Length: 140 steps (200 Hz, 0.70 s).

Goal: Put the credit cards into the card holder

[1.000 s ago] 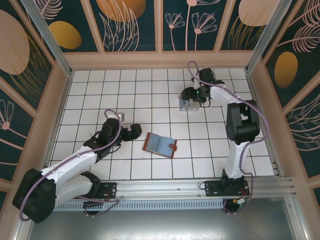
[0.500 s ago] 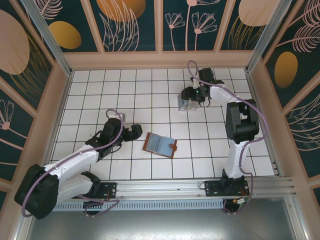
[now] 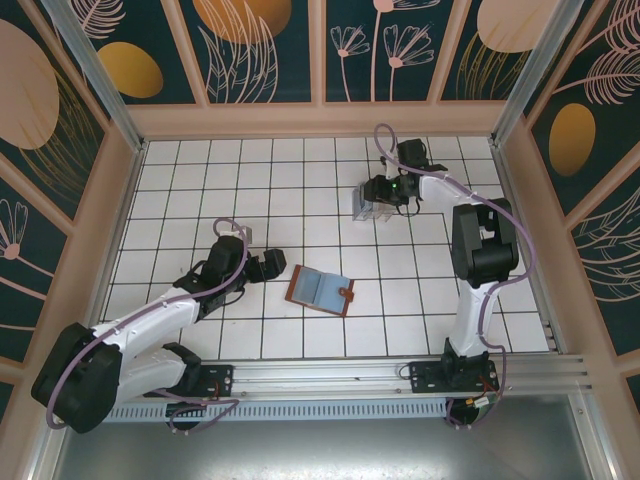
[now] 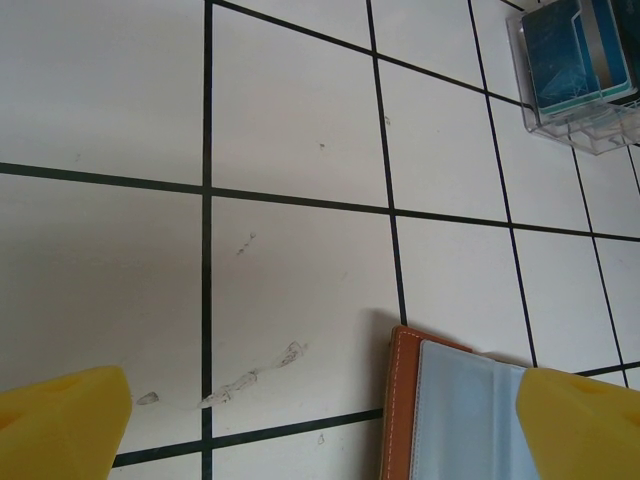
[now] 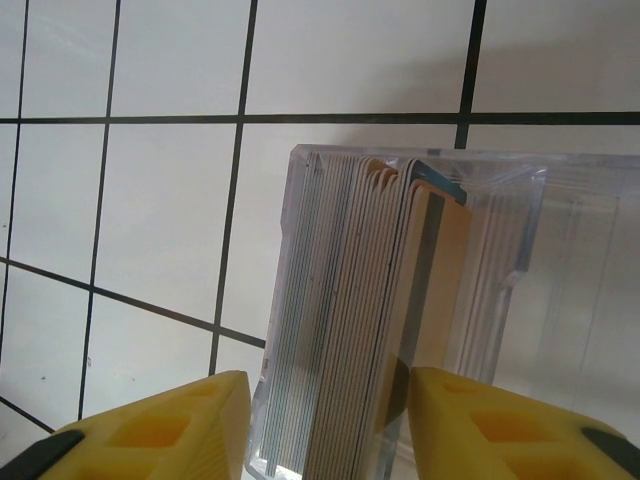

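1. The credit cards (image 5: 370, 330) are standing on edge, packed tightly together inside a clear plastic box (image 3: 368, 206), which is sitting on the far part of the white-tiled counter (image 3: 200, 180), right of centre.
2. The right claw (image 5: 330, 430) is reaching down over that box, its yellow jaws standing partly apart with the stack of cards between them. One jaw is sitting just outside the box wall and the other is overlapping the near edge of the cards. Whether the jaws are pressing on anything cannot be told.
3. The card holder (image 3: 321, 290) is lying open and flat near the middle of the counter, well apart from the box and closer to the arm bases. It is showing a reddish-brown stitched border and pale grey-blue inner pockets.
4. The left claw (image 4: 322, 425) is hovering low just left of the card holder with its jaws spread wide and nothing between the pads. The wallet's near corner is showing between its yellow fingertips (image 4: 60, 425), closer to the one on the right of the left wrist view.
5. Wood-framed wall panels (image 3: 260, 50), painted dark teal with leaf and flower shapes, are enclosing the counter on three sides.
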{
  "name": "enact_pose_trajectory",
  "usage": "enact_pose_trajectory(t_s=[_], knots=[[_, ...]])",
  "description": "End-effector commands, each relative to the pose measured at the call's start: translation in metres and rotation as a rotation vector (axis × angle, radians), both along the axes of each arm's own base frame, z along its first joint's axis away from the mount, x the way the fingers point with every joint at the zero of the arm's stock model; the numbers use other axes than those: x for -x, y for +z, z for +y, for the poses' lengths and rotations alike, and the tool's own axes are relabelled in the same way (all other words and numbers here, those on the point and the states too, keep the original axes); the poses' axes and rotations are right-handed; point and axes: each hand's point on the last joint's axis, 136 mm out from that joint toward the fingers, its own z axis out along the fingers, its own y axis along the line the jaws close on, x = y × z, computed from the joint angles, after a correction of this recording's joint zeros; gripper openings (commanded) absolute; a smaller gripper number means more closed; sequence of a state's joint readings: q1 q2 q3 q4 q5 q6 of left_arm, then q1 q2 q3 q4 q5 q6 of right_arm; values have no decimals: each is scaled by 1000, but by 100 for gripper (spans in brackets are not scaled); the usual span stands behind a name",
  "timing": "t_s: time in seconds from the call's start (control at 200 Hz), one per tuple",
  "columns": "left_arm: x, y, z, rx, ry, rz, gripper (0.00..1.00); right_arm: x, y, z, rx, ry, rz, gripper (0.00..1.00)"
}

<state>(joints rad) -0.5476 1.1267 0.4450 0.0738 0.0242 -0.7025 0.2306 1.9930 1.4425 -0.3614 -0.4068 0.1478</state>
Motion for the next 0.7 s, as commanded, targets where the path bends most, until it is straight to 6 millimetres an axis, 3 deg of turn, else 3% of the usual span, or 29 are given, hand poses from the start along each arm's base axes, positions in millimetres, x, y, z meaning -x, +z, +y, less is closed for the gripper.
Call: enact_pose_trajectory(t_s=[0.0, 0.455, 0.696], knots=[[-6, 7, -4, 31, 4, -16, 99, 1, 31, 5, -57, 13, -73, 43], [-4, 3, -2, 26, 9, -6, 99, 1, 34, 6, -79, 15, -81, 34], [-5, 2, -3, 21, 4, 1, 99, 1, 34, 1, -69, -2, -83, 23]])
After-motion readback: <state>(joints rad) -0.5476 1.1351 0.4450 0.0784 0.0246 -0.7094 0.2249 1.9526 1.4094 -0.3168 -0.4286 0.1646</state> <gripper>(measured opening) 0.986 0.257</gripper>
